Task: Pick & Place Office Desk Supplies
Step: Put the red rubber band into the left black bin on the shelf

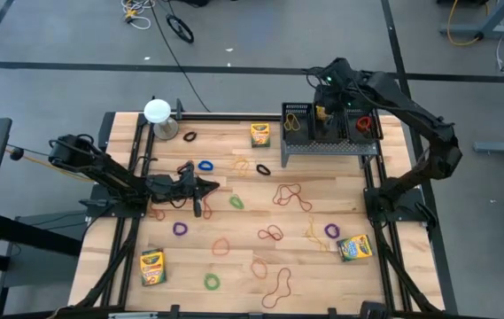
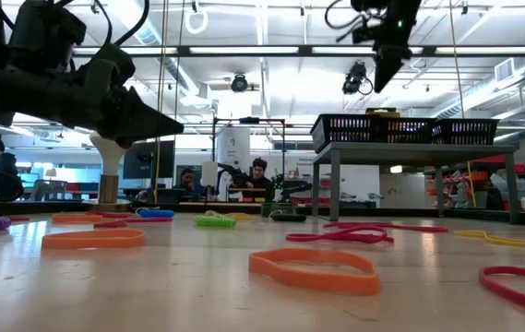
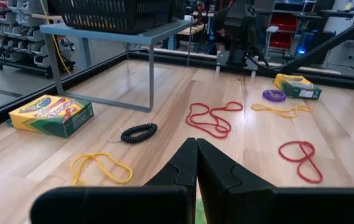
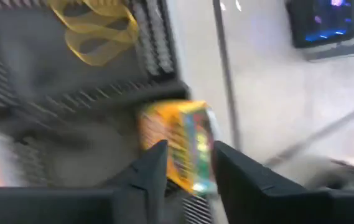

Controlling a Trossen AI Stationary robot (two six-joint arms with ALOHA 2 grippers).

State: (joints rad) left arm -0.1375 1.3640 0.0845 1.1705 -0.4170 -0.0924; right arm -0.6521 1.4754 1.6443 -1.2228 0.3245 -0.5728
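Crayon box [image 4: 180, 146]: sat in the middle compartment of the black mesh rack, below the parted fingers of the right gripper [image 4: 186, 162], far right; already let go. Rubber bands [image 1: 291, 195]: scattered across the table [image 1: 234, 266]. Left gripper [image 3: 195, 163]: closed, empty, mid-left.

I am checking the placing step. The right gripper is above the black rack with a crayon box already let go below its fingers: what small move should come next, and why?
Probably just move away: the right gripper is over the rack, and the crayon box already looks partly inside a compartment.
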